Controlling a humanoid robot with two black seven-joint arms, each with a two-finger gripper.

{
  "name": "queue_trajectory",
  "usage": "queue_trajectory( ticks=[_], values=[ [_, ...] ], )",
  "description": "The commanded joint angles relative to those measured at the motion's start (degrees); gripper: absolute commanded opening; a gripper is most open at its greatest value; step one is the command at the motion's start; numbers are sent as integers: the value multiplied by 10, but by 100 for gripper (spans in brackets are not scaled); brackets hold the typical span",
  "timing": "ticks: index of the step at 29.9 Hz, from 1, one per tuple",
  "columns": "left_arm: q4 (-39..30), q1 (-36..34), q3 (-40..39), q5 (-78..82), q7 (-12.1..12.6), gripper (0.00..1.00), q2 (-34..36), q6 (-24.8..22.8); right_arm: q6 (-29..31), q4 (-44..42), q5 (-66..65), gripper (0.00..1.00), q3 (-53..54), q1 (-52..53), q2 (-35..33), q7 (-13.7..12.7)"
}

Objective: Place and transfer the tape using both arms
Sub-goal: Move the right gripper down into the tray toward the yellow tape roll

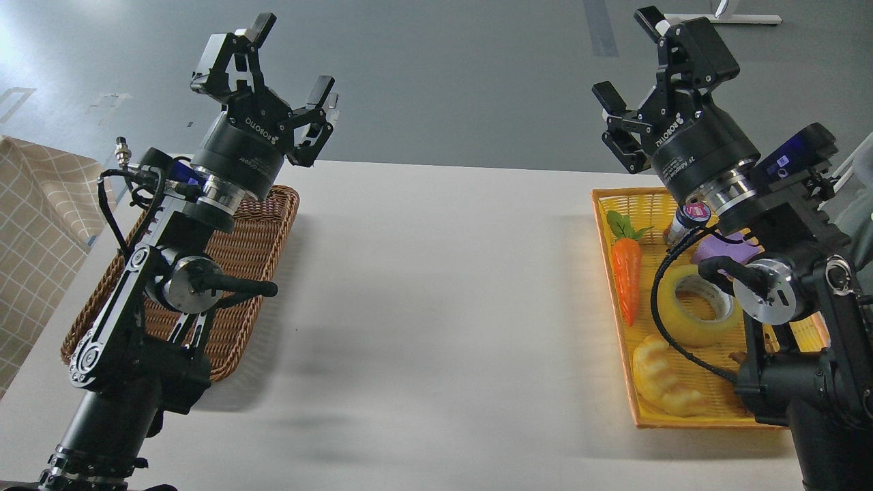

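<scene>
Both arms are up high. The left gripper (290, 65) and right gripper (631, 58) are wide open and empty. The tape (696, 305) probably lies flat in the yellow basket (617, 341) on the right, waiting.

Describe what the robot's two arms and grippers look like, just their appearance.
Both arms are matte black with jointed links and silver joint discs. The left gripper and right gripper are black two-finger units with white ROBOTIQ lettering on round bodies above silver wrist rings. A black ribbed cable loops beside the right arm; thinner black wires and a metal plug sit on the left arm. A blue-lit module shows near each wrist.
</scene>
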Motion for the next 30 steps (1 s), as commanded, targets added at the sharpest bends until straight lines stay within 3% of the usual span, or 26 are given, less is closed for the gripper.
queue_trajectory(
  ticks=[1, 11, 16, 22, 27, 30],
  values=[
    [1, 0, 0, 0, 0, 98, 0, 0, 0, -3, -1, 100, 0, 4, -32, 1],
    [1, 1, -1, 0, -1, 98, -3, 0, 6, -9, -67, 100, -7, -6, -201, 3],
    [1, 2, -3, 0, -1, 98, -4, 0, 6, 16, -64, 100, 5, -19, -216, 3],
    [1, 2, -3, 0, -1, 98, -2, -1, 6, 31, -64, 100, 91, -26, -234, 2],
    [1, 3, -4, -1, -1, 98, 0, -1, 45, 29, -64, 100, 111, -39, -271, 1],
    [1, 5, -5, -1, -2, 98, 0, -2, 46, 31, -64, 100, 130, -68, -257, 3]
  ],
)
